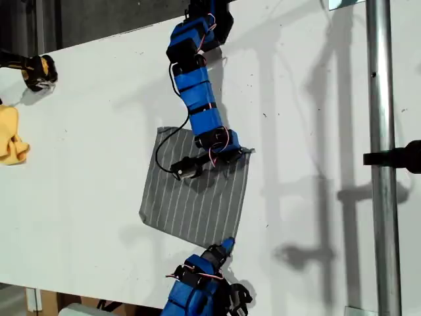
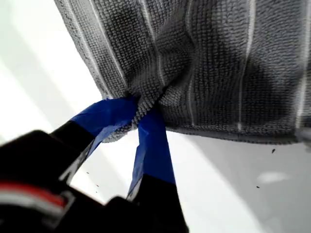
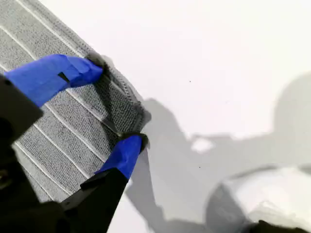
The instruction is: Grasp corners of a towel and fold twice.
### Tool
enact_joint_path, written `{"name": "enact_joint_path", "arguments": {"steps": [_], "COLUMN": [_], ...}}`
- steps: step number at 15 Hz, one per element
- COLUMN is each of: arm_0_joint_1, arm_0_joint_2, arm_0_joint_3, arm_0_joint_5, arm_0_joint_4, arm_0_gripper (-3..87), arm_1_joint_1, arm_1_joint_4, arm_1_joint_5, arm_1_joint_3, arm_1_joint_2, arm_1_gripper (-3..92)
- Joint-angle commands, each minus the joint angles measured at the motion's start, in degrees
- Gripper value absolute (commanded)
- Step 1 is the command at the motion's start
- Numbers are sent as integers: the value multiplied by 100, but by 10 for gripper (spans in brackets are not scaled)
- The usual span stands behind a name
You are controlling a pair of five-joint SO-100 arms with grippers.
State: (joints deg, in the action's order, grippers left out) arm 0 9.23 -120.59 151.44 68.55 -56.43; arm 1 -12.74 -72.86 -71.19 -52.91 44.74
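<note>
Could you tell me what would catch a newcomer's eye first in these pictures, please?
The grey striped towel lies flat at the middle of the white table, with a blue arm at each of two corners. My first gripper is shut on a bunched corner, while my second gripper is open astride another corner. A yellow cloth sits at the exterior view's left edge.

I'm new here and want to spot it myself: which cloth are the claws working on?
Look at the white table, near its middle, between the two blue arms. The towel lies flat there: grey, square, with thin white stripes. The only other cloth is plain yellow, crumpled at the exterior view's left edge.
</note>
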Motion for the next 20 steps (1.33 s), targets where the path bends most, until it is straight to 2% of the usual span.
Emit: {"name": "enact_joint_path", "arguments": {"steps": [1, 3, 8, 11, 15, 18, 20], "arm_0_joint_1": [-185, -193, 26, 378, 844, 527, 18], "arm_0_joint_2": [79, 62, -18, -202, -316, -396, -483], "arm_0_joint_3": [-176, -343, -1107, -1969, -2830, -2725, -2637], "arm_0_joint_5": [114, 132, 299, 114, -360, 9, -35], "arm_0_joint_4": [62, 18, -422, -712, -756, -1134, -1345], "arm_0_gripper": [95, -1, -10, -10, -10, -10, -10], "arm_1_joint_1": [0, -9, -97, -237, -536, -448, -167], "arm_1_joint_4": [-35, -35, -44, -53, 88, 53, -105], "arm_1_joint_5": [62, 62, 167, 457, 817, 677, 721], "arm_1_joint_3": [70, 62, 18, 18, 18, -176, -185], "arm_1_joint_2": [334, 334, 765, 1485, 1978, 2048, 2109], "arm_1_gripper": [-2, -2, -2, -2, -2, -2, -2]}}
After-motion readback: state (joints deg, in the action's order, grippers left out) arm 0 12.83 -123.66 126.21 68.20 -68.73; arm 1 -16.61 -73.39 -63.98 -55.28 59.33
